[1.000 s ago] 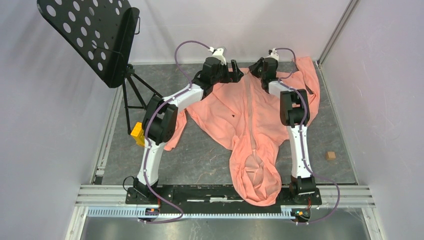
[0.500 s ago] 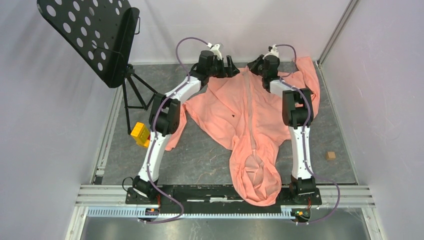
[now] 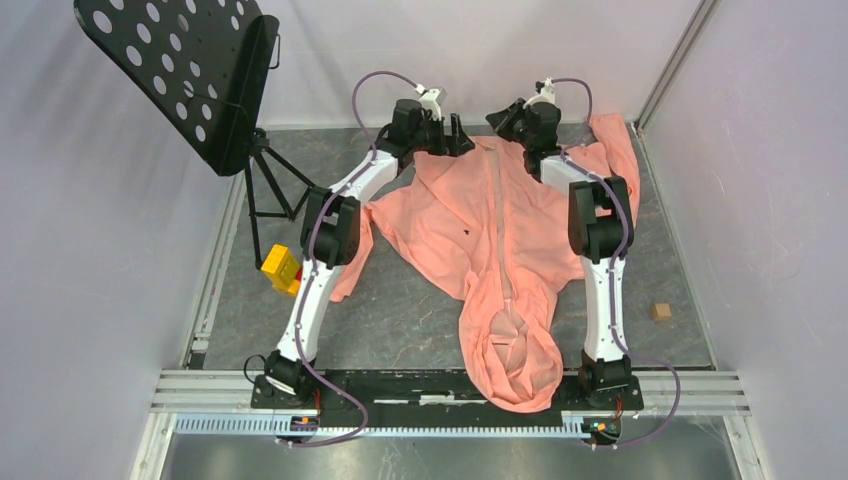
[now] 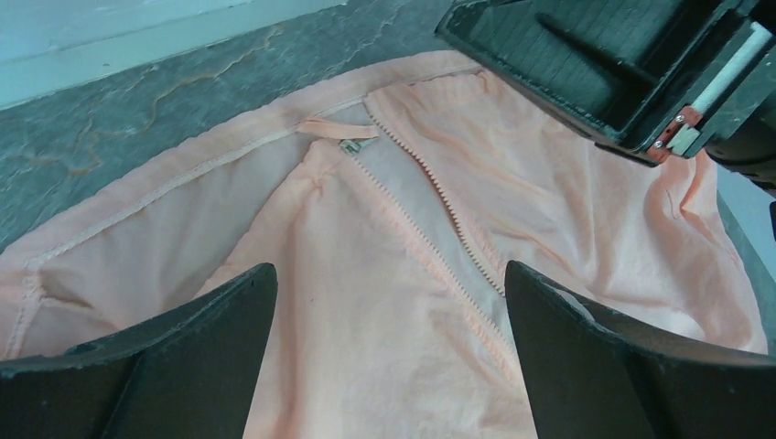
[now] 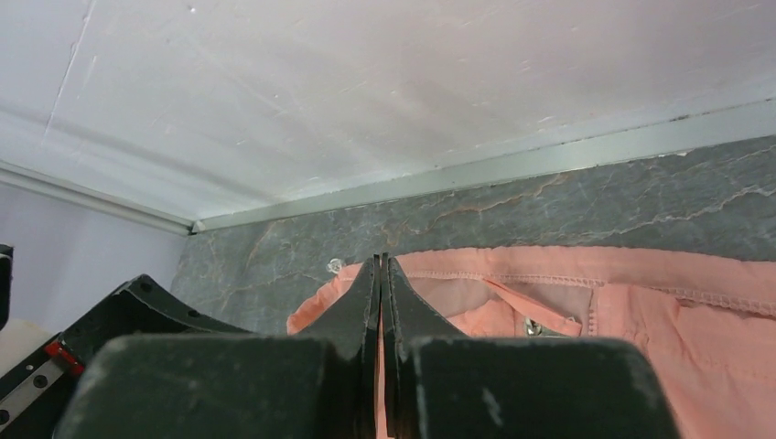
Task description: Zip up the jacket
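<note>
The salmon-pink jacket [image 3: 480, 230] lies spread on the table, hood at the near edge and hem at the far wall. A paler zipper strip [image 3: 497, 210] runs down its middle, with a small dark mark [image 3: 466, 232] to its left. My left gripper [image 3: 458, 135] hovers open over the hem. In the left wrist view it [image 4: 389, 270] frames the parted zipper teeth [image 4: 430, 233], with the metal slider [image 4: 349, 144] beyond. My right gripper [image 3: 497, 125] is shut in the air above the hem edge; in its own view the fingertips [image 5: 382, 261] are in front of the pink fabric, left of the slider [image 5: 531, 326].
A black perforated music stand [image 3: 185, 70] stands at the far left, with a yellow object [image 3: 280, 268] by its foot. A small wooden block [image 3: 660, 311] lies at the right. The far wall runs just behind both grippers. One sleeve [image 3: 615, 140] is bunched in the far right corner.
The left arm has swung back and left, so its open gripper now sits at the hem. The right gripper has closed, risen above the hem edge and shifted slightly toward the wall.
</note>
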